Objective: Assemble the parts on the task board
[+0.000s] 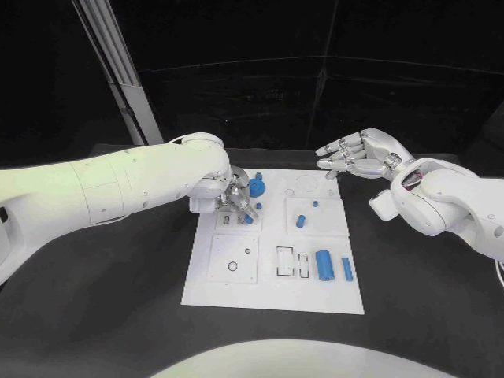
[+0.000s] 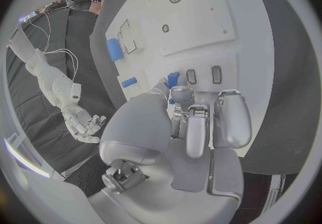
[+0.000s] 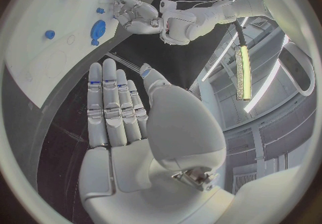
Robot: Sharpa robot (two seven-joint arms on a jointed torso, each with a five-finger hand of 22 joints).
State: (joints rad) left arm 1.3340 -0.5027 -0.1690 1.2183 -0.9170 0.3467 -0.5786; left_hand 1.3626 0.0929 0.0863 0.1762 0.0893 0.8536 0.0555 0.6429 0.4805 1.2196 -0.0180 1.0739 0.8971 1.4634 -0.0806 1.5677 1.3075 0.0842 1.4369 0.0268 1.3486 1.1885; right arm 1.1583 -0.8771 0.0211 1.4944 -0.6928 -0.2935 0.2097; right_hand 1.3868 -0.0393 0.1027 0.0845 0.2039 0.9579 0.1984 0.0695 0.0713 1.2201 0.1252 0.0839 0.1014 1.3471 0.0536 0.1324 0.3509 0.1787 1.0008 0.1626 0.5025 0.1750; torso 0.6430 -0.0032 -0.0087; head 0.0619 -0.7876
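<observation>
White rectangular task board (image 1: 277, 295) in mid-table on the black table (image 1: 434, 299), bare black surface on every side. Two blue cylindrical parts (image 1: 324, 264) lying side by side near its right edge; one blue round part (image 1: 257, 188) at the far end. Left robot hand (image 1: 231, 201) over the board's far-left area, fingers curled round a small blue piece (image 2: 173, 79). Right robot hand (image 1: 360, 156) beyond the far-right corner, fingers together and nearly straight, holding nothing.

Parts (image 1: 346, 268) on task board (image 1: 272, 295)

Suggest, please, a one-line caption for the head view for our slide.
Left hand working at a blue part on the white task board, right hand hovering open beyond the board's far edge.
</observation>
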